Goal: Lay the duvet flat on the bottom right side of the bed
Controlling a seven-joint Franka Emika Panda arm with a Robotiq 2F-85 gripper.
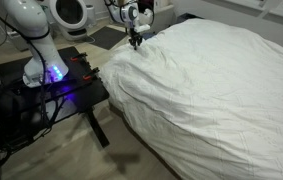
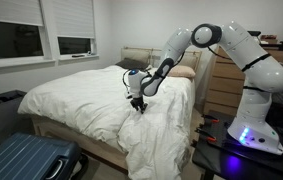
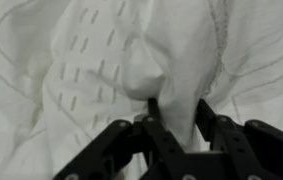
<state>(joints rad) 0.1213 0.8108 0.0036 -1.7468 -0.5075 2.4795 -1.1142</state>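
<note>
The white puffy duvet (image 1: pixel 216 85) covers the large bed (image 2: pixel 56 128) in both exterior views, wrinkled and hanging over the near side (image 2: pixel 156 140). My gripper (image 1: pixel 135 41) reaches down onto the duvet's top partway along the bed. In the wrist view the gripper (image 3: pixel 176 110) has a bunched fold of duvet (image 3: pixel 171 70) between its black fingers, and the fabric is pulled up into a ridge.
A black metal-framed table (image 1: pixel 51 95) with glowing electronics carries the robot base beside the bed. A dark blue suitcase (image 2: pixel 26 160) lies at the bed's foot. A pillow (image 2: pixel 181 72) and a wooden dresser (image 2: pixel 221 85) are at the head end.
</note>
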